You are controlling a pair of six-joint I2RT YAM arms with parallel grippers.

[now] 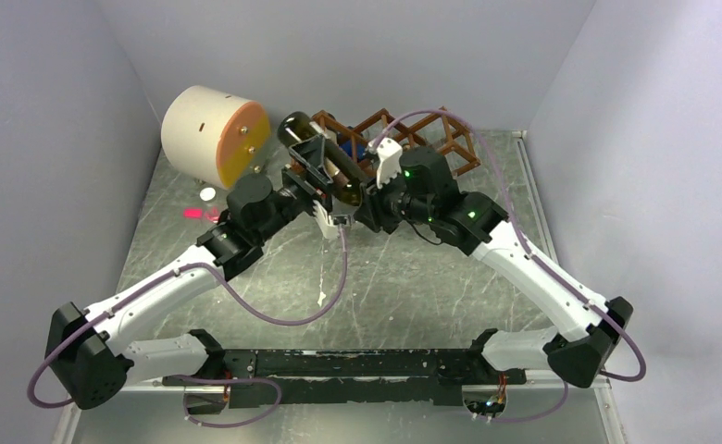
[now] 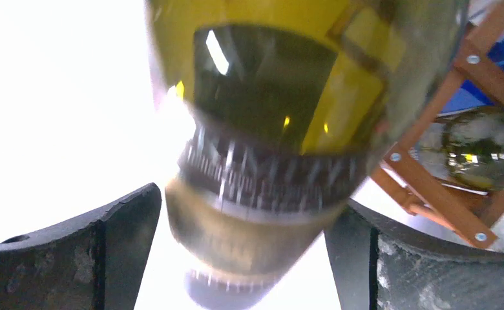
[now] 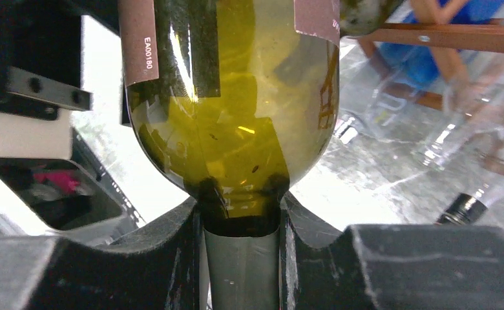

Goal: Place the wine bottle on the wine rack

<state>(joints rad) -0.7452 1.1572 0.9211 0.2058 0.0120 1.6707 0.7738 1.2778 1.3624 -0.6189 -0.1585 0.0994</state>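
Note:
The wine bottle (image 1: 323,159) is olive-green glass with a dark label, held tilted in the air in front of the wine rack (image 1: 431,139), base pointing up and back. My right gripper (image 3: 240,248) is shut on its foil-capped neck, and the bottle's shoulder (image 3: 236,116) rises right above the fingers. My left gripper (image 1: 318,185) stands open around the bottle's body (image 2: 269,97). There is a bright gap between its left finger (image 2: 123,252) and the glass, which is blurred here. The reddish-brown lattice of the rack (image 2: 430,161) shows just right of the bottle.
A cream-and-orange cylinder (image 1: 214,136) lies at the back left, with a small white cap (image 1: 207,194) and a pink spot (image 1: 193,214) in front of it. Something blue (image 1: 353,148) and a round green glass piece (image 2: 482,148) sit in the rack. A clear bottle (image 3: 462,129) lies by the rack.

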